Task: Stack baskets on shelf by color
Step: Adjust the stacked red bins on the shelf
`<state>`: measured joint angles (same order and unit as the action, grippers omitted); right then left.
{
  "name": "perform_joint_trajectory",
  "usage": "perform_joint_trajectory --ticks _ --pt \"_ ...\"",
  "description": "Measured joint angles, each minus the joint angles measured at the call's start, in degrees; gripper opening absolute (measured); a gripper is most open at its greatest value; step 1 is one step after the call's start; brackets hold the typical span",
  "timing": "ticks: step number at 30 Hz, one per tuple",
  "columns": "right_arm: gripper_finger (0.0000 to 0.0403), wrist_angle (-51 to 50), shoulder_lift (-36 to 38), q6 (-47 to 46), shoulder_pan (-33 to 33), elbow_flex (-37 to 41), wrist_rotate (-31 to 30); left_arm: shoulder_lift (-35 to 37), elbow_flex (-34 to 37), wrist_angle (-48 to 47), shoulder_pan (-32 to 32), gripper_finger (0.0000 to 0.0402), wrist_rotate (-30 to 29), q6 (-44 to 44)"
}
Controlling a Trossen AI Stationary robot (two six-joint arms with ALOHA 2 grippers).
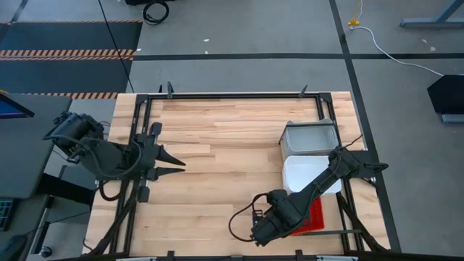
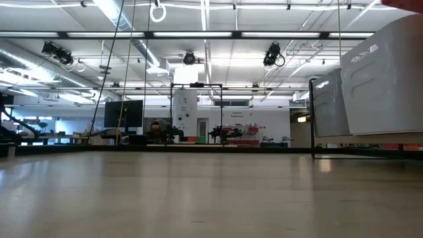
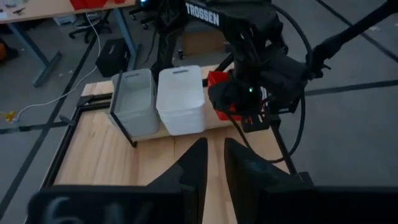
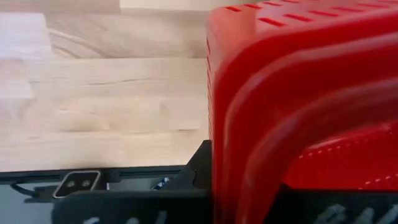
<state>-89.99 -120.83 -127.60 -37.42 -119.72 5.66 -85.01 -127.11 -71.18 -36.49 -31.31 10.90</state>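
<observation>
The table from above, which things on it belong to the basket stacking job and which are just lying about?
Part of the job:
light grey rectangular plastic baskets
white rectangular plastic baskets
red mesh-walled plastic baskets
right gripper, at the red baskets

Just around:
left gripper, waiting over bare wood
black metal frame edging the table
white cable on the floor
</observation>
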Motion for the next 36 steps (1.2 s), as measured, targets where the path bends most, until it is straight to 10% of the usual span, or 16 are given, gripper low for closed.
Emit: perform_joint_trajectory --ticks 36 --pt "0.0047 0.1 0.5 0.0 -2.2 7.9 10.8 -0.1 0.0 4.4 0.0 0.0017 4.2 -4.0"
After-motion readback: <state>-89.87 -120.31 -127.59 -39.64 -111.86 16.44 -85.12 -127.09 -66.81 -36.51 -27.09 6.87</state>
